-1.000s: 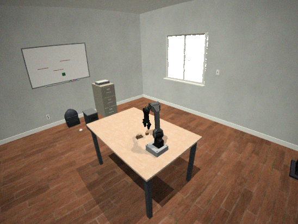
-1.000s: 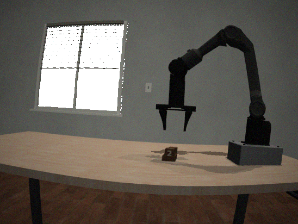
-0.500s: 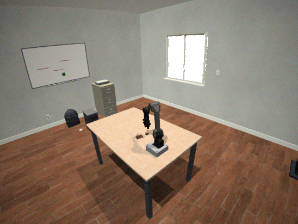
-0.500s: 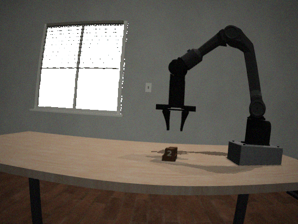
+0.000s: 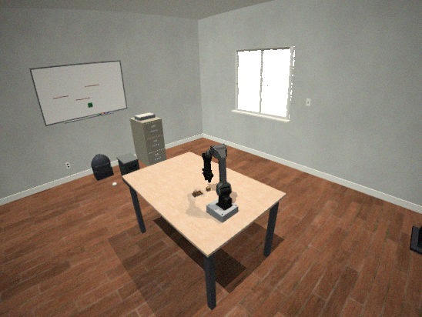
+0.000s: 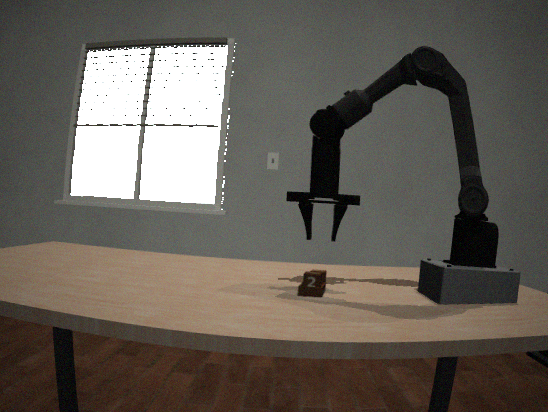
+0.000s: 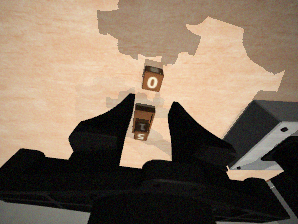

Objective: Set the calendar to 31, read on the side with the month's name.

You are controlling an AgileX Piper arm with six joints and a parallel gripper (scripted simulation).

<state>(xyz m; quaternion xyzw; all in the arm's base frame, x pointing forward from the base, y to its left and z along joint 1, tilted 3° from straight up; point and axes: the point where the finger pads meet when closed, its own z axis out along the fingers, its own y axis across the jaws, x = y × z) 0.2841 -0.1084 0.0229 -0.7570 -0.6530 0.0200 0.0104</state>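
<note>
A small dark brown tray [image 5: 199, 193] [image 7: 142, 121] lies on the wooden table [image 5: 169, 177] [image 6: 150, 285]. In the wrist view something with a white digit sits in its near end; I cannot read the digit. A loose brown cube [image 5: 208, 188] [image 7: 152, 80] with 0 on top lies on the table just beyond the tray, apart from it. In the exterior view the two overlap into one brown block [image 6: 312, 283] showing a 2. My gripper [image 5: 209, 180] [image 6: 321, 239] [image 7: 152, 105] hangs well above them, pointing straight down, fingers partly open with nothing between them.
The arm's grey base [image 5: 222, 211] [image 6: 467, 285] [image 7: 260, 130] stands on the table close to the tray. The room holds a filing cabinet [image 5: 149, 140], a whiteboard and a window, all away from the table.
</note>
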